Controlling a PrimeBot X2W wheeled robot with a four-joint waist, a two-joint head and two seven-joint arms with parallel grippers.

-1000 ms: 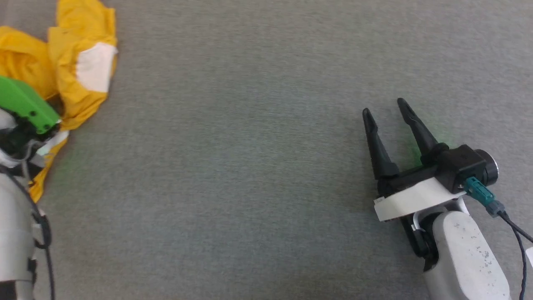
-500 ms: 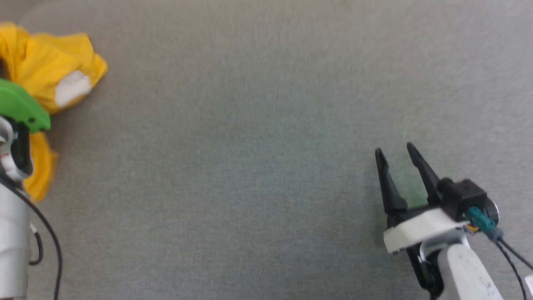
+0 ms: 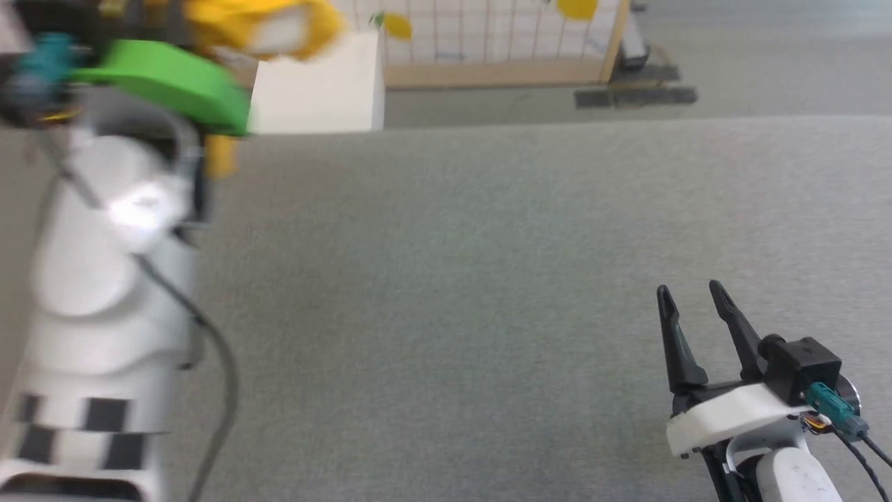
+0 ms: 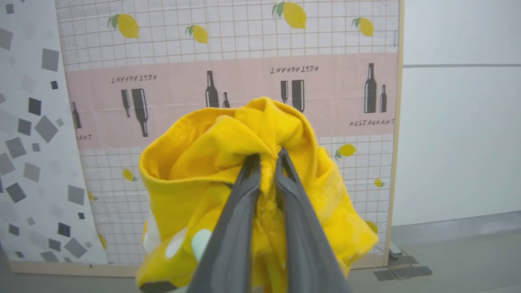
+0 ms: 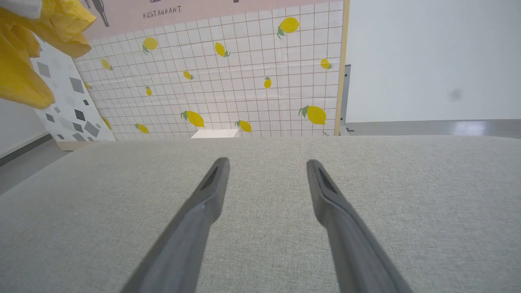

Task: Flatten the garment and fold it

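Grey woven surface (image 3: pixel 446 293) spreads wide before you, with a lemon-printed screen (image 5: pixel 228 81) standing past its far edge. Your left arm (image 3: pixel 104 279) is raised at the upper left of the head view. The shirt (image 4: pixel 195 162) hangs from it in the air, bunched and clear of the surface.

Left gripper (image 4: pixel 266 156): jaws nearly together, clamped on a thick fold of yellow cloth. Right gripper (image 3: pixel 688 287): jaws wide apart, holding nothing, low over the surface at the lower right.

To do this step well, you would probably carry the shirt over the middle and let its loose end touch down first. Then bring the right gripper to a second edge so both can draw it flat.

The left wrist view shows the pinch sharply, with white patches low on the cloth. The head view blurs it behind a green wrist cover (image 3: pixel 167 84). The right wrist view shows air between shirt and surface.
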